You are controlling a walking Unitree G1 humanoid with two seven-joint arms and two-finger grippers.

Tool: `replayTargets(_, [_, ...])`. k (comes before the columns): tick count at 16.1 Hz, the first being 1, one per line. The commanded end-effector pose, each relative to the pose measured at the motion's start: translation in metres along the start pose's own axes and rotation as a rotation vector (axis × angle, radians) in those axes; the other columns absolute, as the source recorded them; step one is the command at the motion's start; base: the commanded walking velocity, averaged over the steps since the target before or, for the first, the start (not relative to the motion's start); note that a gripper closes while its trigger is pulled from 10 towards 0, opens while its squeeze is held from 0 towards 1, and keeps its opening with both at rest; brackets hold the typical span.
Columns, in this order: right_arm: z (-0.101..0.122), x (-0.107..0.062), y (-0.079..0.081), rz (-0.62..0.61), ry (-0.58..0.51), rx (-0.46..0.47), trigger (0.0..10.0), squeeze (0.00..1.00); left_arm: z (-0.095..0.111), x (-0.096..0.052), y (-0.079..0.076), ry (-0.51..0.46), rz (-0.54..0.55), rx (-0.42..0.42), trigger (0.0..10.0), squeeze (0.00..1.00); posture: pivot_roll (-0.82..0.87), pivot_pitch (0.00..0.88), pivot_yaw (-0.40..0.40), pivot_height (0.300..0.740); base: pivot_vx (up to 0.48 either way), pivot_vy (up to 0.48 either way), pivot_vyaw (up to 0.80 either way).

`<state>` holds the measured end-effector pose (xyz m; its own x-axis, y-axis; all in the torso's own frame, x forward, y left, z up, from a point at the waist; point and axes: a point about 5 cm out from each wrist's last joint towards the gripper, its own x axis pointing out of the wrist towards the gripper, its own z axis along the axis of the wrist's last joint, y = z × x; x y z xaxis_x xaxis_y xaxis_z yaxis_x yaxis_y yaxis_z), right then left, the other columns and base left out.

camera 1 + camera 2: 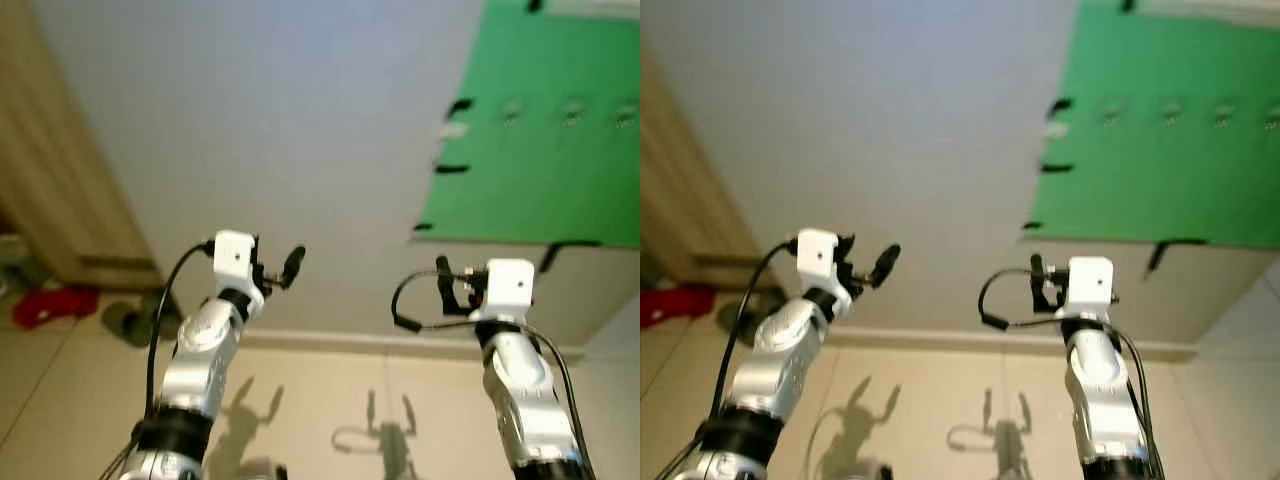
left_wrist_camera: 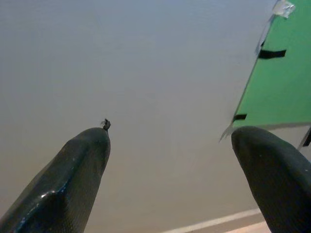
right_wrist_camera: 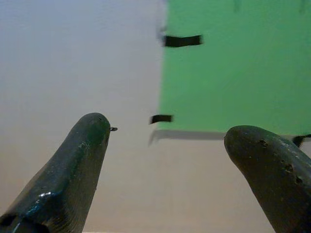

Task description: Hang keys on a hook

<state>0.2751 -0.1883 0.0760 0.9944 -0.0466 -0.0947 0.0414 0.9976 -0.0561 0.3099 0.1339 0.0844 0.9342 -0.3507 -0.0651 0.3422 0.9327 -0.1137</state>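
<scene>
- Carrying no keys between either pair of fingers, so leaving their place, heading and long axis impossible to tell from here.
- Making out a row of small grey marks, probably the hooks (image 1: 572, 112), high on the green sheet (image 1: 540, 160); running as a line along the sheet's upper part, but blurring too much to show which way each prong is pointing.
- Being pinned to the pale wall (image 1: 280, 120) by black tape strips (image 1: 452, 168) along the sheet's near edge and lower corner, presumably to give the hooks a plain backing.
- Raising the right gripper (image 3: 167, 125) below the green sheet's lower corner, jaws spread wide and empty, aiming at the sheet's edge.
- Lifting the left gripper (image 2: 170, 136) well off to the side of the green sheet, in front of bare wall, jaws likewise gaping with nothing between them.
- Keeping both arms up and forward, likely as a ready posture facing the sheet, not a reach, since the marks are sitting well above both sets of fingertips.
- Judging the task as barely begun: needing keys in hand before any hanging.
</scene>
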Motion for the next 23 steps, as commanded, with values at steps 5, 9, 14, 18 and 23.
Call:
replayTargets(5, [0.002,0.001,0.002,-0.009,-0.019,-0.042,10.0,0.0,-0.005,0.003,0.004,0.042,0.005,0.038,10.0,0.0,-0.06,0.0,0.034,0.617,0.0,0.096,0.0])
replayTargets(9, [0.0,0.0,0.001,-0.024,-0.003,-0.018,10.0,0.0,-0.004,0.003,0.003,0.025,-0.003,0.026,10.0,0.0,-0.06,0.0,0.035,0.617,0.0,0.0,-0.44])
replayTargets(14, [0.0,-0.002,-0.003,-0.042,-0.006,-0.043,10.0,0.0,-0.003,0.003,0.001,0.021,-0.031,0.039,10.0,0.0,-0.07,0.0,0.037,0.617,0.0,0.0,-0.52])
replayTargets(18, [0.002,-0.004,-0.009,-0.077,-0.029,-0.048,10.0,0.0,-0.002,0.007,0.0,0.003,-0.073,0.031,10.0,0.0,-0.09,0.0,0.043,0.617,0.0,0.0,-0.54])
replayTargets(23, [0.002,-0.014,-0.018,-0.134,-0.057,0.001,10.0,0.0,0.001,0.01,-0.008,-0.029,-0.139,0.017,10.0,0.0,-0.12,0.0,0.063,0.617,0.333,-0.048,-0.55])
